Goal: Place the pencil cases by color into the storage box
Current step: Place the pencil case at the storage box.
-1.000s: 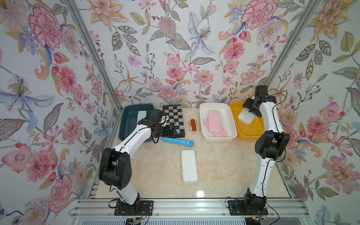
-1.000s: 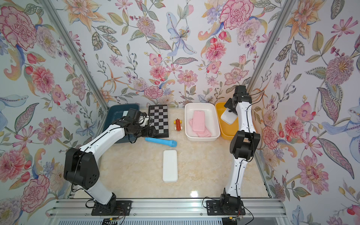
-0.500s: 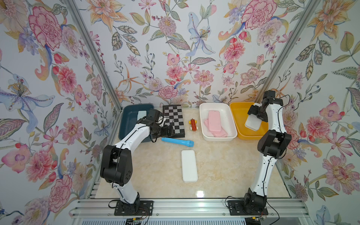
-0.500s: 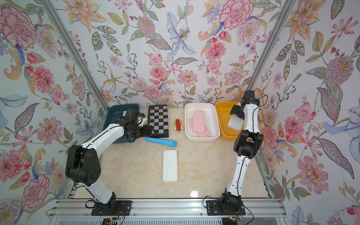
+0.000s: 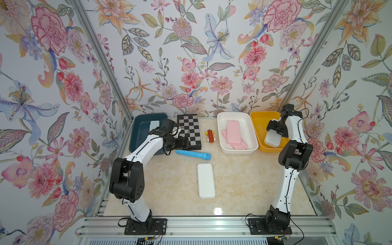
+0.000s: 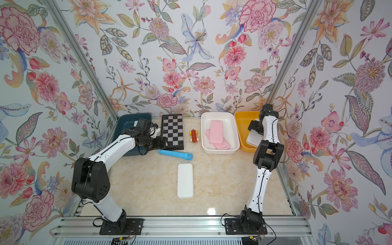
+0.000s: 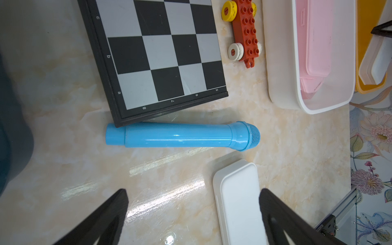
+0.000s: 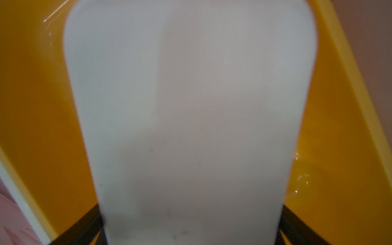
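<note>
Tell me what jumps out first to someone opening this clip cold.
Three trays line the far edge of the table: a dark blue tray, a white tray holding stacked pink pencil cases, and a yellow tray. Over the yellow one, the right gripper holds a white pencil case between its fingers. Another white case lies alone mid-table, near a bright blue tube and a checkered board.

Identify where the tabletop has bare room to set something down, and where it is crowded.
Free: the marble table between the left arm's base and the white pencil case, and between that case and the right arm. Crowded: the back row, where checkerboard, toy car, blue tube and bins sit close.
</note>
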Controlling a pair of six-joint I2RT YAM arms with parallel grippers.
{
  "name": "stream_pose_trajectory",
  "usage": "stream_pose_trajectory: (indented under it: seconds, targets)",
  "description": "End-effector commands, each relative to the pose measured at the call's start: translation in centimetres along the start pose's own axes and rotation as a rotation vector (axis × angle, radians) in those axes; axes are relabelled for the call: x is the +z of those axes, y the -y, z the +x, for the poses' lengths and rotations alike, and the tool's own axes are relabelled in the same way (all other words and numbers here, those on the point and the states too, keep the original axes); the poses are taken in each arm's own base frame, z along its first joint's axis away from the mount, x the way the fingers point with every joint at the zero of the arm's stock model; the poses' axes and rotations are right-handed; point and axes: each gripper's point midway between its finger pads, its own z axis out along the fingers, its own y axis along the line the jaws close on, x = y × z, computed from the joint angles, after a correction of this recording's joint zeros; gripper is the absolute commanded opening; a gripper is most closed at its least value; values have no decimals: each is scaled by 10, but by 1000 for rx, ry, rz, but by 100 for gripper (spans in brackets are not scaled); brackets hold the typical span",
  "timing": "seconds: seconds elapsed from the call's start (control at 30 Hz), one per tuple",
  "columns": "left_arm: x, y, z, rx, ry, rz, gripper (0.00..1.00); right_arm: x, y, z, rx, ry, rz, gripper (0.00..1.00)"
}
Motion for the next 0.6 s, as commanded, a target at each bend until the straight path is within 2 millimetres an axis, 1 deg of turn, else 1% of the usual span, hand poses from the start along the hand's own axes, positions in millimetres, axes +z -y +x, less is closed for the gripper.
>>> stream_pose_trajectory:
  seconds: [0.0,0.17,0.37,0.57]
  targets:
    - [2,-5,2,-18,-8,3,98,6,-4,-3,-12,15,5,91]
    - [1,-6,1,-20,-8,2,99,13,-5,-2,-3,9,-7,91]
    - [2,-6,2,-22,-9,0,98,28,-7,7,-2,-31,-15,96]
    - [2,-6,1,-24,-8,1,98,39,-9,9,1,-42,-21,100]
